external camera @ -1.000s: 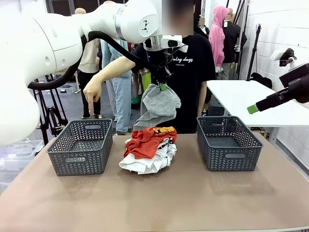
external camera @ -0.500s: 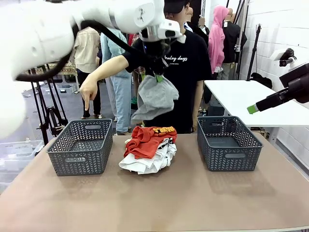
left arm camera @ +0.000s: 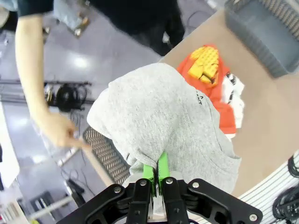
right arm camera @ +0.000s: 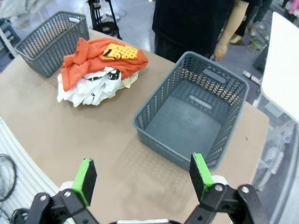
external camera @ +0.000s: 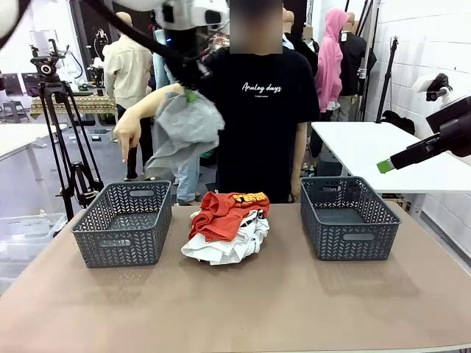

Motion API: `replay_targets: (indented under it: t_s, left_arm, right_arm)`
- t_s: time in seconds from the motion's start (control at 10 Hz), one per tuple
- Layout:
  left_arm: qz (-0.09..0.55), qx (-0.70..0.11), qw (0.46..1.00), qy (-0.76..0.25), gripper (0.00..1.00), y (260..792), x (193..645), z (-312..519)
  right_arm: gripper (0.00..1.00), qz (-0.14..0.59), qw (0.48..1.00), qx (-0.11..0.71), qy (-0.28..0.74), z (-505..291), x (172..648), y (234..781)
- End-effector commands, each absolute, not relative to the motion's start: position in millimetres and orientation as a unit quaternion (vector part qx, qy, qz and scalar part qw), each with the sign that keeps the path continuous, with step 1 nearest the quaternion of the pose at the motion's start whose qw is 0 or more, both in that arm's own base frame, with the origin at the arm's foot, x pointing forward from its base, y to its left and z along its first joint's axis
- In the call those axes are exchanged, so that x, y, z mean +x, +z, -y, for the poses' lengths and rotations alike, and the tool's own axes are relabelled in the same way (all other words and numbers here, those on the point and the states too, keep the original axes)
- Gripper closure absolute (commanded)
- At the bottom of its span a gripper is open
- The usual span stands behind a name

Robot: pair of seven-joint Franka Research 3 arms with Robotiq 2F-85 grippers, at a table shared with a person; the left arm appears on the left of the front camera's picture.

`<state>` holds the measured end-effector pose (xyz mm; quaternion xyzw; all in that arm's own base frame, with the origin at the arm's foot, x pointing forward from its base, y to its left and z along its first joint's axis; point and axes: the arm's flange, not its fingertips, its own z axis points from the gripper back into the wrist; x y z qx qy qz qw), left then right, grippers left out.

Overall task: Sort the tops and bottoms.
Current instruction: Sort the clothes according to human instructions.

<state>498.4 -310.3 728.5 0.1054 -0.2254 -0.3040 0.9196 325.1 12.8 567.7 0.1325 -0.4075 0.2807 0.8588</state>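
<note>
My left gripper (external camera: 190,93) is shut on a light grey garment (external camera: 184,129) and holds it high, above and behind the left grey basket (external camera: 118,245). In the left wrist view the grey garment (left arm camera: 163,116) hangs from my pinched green pads (left arm camera: 149,171); whether it is a top or a bottom I cannot tell. A pile of tops lies mid-table: a red-orange T-shirt (external camera: 224,209) with a yellow graphic over a white T-shirt (external camera: 232,244). My right gripper (right arm camera: 142,176) hovers open, off to the right near the right grey basket (right arm camera: 150,108).
A person in a black T-shirt stands at the far side, one hand (external camera: 128,137) pointing down at the left basket. The right basket (external camera: 346,248) holds nothing. A white table (external camera: 368,151) stands at the right, a tripod (external camera: 51,110) at the left.
My left gripper has lifted the grey garment off the pile and carried it up and to the left, toward the left basket. The right arm has stayed still.
</note>
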Motion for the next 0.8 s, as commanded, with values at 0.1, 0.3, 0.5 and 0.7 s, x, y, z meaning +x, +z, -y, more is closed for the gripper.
replay_targets:
  t_s: [0.1, 0.3, 0.5, 0.7]
  left_arm:
    - [0.22, 0.115, 0.942, -0.225, 1.0, 672, 481, 268]
    - [0.207, 0.115, 0.939, -0.249, 1.0, 692, 497, 275]
    - [0.207, 0.115, 0.939, -0.249, 1.0, 692, 497, 275]
    - [0.206, 0.115, 0.942, -0.239, 1.0, 682, 492, 276]
  right_arm:
    - [0.0, 0.405, 0.858, 0.139, 0.284, -12, 325, 566]
    - [0.0, 0.405, 0.858, 0.139, 0.284, -12, 325, 566]
    - [0.0, 0.405, 0.858, 0.139, 0.284, -12, 325, 566]
    - [0.0, 0.405, 0.858, 0.139, 0.284, -12, 325, 566]
